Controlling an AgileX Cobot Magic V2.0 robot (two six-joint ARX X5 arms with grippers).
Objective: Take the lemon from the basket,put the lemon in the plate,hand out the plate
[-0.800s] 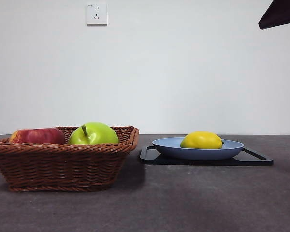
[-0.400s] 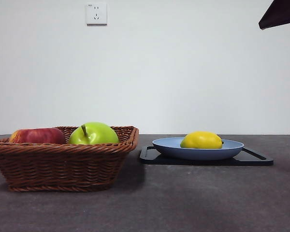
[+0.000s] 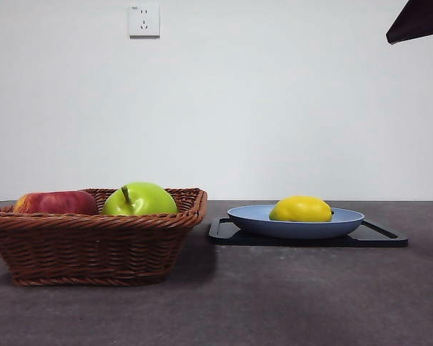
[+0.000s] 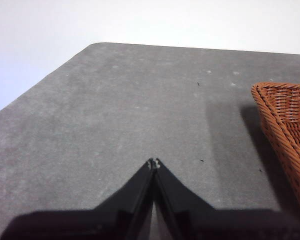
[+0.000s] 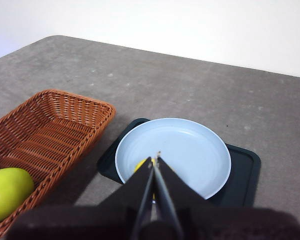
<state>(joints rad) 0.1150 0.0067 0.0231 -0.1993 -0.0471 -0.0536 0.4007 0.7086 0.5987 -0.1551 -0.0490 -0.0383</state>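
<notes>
Yellow lemon (image 3: 301,209) resting in plate (image 3: 252,216), beside basket (image 3: 94,249).
Right gripper (image 5: 154,161) hovers above plate, fingers closed, empty. Left gripper (image 4: 153,164) beside basket, fingers closed, empty.

My lemon (image 3: 300,209) is yellow, lying in the pale blue plate (image 3: 249,216), which sits on a black tray (image 3: 379,236). The basket (image 3: 94,245) is brown woven wicker with a braided rim; in it I see a bright green apple (image 3: 141,200) and a streaked red apple (image 3: 55,202). The bench (image 3: 274,303) is mottled dark grey, and the wall (image 3: 274,108) is white.
</notes>
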